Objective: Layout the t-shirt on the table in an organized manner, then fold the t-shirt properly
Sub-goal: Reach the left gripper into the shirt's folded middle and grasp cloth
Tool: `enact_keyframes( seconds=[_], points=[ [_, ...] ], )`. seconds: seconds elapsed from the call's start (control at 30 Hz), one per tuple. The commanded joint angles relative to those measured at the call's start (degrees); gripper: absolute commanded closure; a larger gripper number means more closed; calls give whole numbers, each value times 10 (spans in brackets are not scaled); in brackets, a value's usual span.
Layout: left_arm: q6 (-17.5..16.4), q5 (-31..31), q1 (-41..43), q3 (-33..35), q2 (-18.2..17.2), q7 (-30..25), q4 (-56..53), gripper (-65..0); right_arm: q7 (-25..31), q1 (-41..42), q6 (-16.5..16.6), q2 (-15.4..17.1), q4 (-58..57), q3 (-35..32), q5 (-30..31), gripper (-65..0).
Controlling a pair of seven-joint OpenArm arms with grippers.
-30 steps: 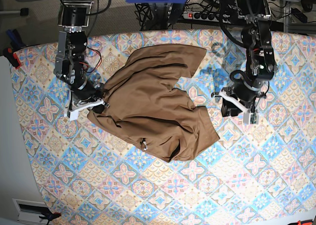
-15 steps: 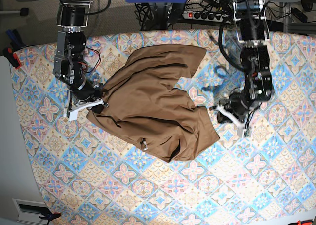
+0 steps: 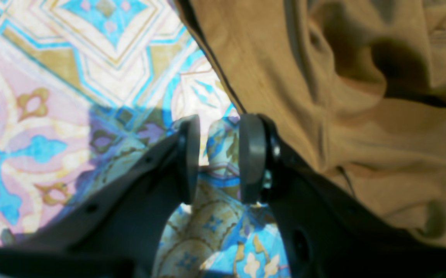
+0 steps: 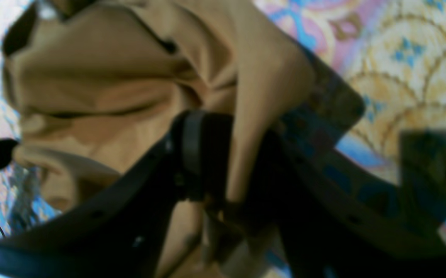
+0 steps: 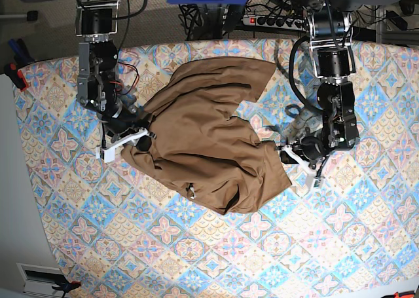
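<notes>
**One crumpled t-shirt, two arms at its edges**

There is one t-shirt (image 5: pixel 209 134) and it lies on the bench (image 5: pixel 340 245), roughly at the middle of the patterned cloth, bunched and creased rather than spread flat. Its tan fabric forms a broad upper flap towards the far edge of the bench and a heavier folded mass towards the near side, where a small white tag (image 5: pixel 192 194) peeps out at the lower edge.

There are two arms, one at each side of the garment.

The left gripper (image 3: pixel 219 160) sits low over the bench at the shirt's edge. In the left wrist view its jaws stand apart with a narrow gap, and through that gap only the tile pattern shows; no cloth lies between the pads. The shirt's hem runs just beside the right-hand pad (image 3: pixel 251 158), close enough that touching cannot be ruled out.

The right gripper (image 5: pixel 134 139) is at the opposite edge of the shirt. In the right wrist view a ridge of tan fabric passes down between its dark fingers (image 4: pixel 192 154), but the picture is blurred and the far finger is largely hidden by the cloth, so I cannot tell whether the jaws are pinching the fabric or standing loose around it.

No containers are in sight.
</notes>
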Motion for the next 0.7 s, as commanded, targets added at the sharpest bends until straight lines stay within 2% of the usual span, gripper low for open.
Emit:
enact_keyframes(
  seconds=[0.0, 0.1, 0.23, 0.27, 0.33, 0.53, 0.6, 0.67],
  points=[
    [-11, -10, -16, 18, -1, -11, 8, -168, 12, 10, 6, 5, 21, 3, 7, -208],
    [-19, -10, -42, 69, 0, -13, -15, -142, 12, -6, 6, 5, 49, 6, 5, -243],
    [-19, -9, -91, 103, 14, -41, -107, -10, 12, -28, 6, 4, 96, 6, 5, -253],
    [-19, -9, -101, 105, 14, -53, -130, 0, 12, -33, 6, 4, 107, 6, 5, -253],
    [-19, -10, -117, 106, 15, -64, -160, 0, 12, -47, 6, 4, 119, 6, 5, -253],
    [-18, -13, -120, 101, 18, -63, -156, 0, 12, -65, 6, 5, 119, 8, 5, -253],
    [-18, -13, -114, 100, 15, -51, -121, 0, 12, -77, 6, 5, 122, 20, 5, -251],
    [-18, -13, -86, 62, 5, -21, -46, 0, 12, -85, 6, 5, 122, 33, 5, -250]
  ],
)
